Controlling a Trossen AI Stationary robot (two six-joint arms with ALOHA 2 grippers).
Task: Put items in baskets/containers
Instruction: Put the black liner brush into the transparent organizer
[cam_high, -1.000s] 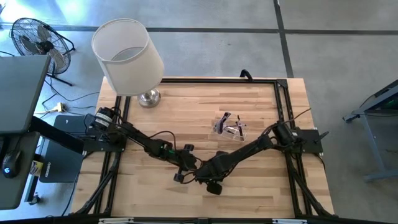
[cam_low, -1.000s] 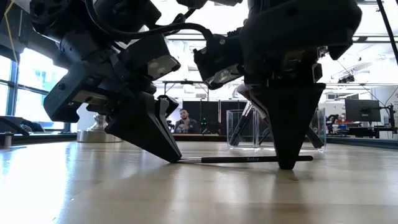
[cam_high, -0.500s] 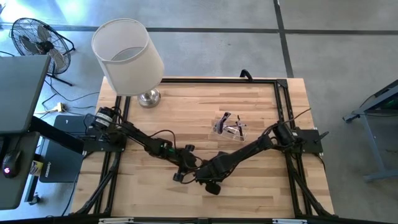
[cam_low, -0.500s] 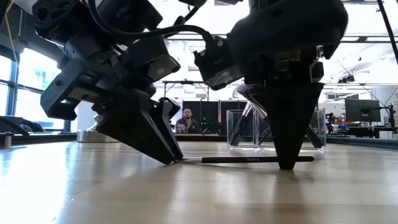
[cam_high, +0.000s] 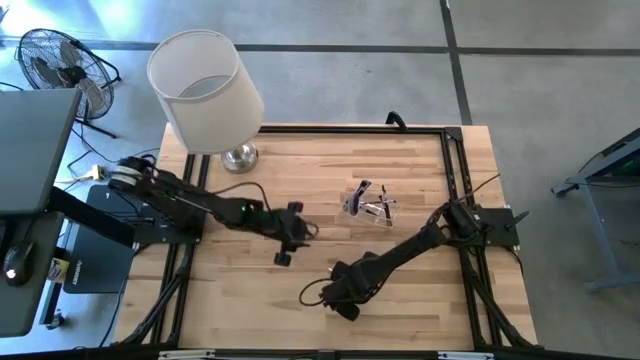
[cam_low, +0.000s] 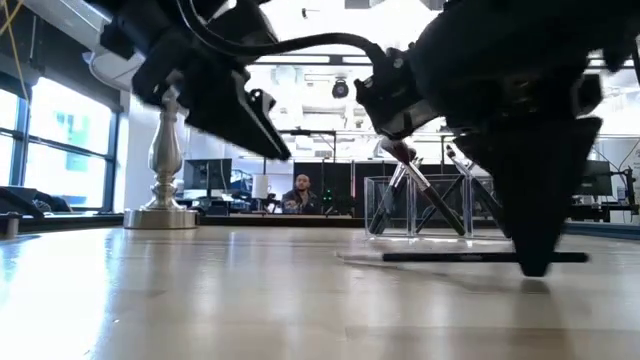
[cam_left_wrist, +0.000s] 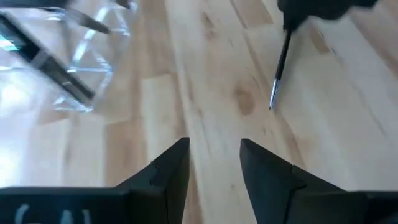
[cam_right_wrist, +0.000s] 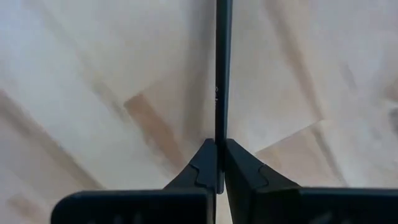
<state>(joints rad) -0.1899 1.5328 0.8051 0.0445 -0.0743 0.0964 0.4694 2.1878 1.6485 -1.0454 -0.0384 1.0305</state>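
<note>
Taking the box (cam_high: 369, 203) as landmark: brushes are held inside it, the lamp (cam_high: 207, 92) stands far left behind, and one brush (cam_low: 470, 257) is held in the right gripper in front.

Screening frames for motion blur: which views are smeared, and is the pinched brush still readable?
Low view: both arms smeared, left arm worst; brush in the right gripper fairly crisp. Left wrist view: clear box soft, open left gripper sharp. Right wrist view: right gripper shut on the brush, both sharp. High view: clean.
</note>
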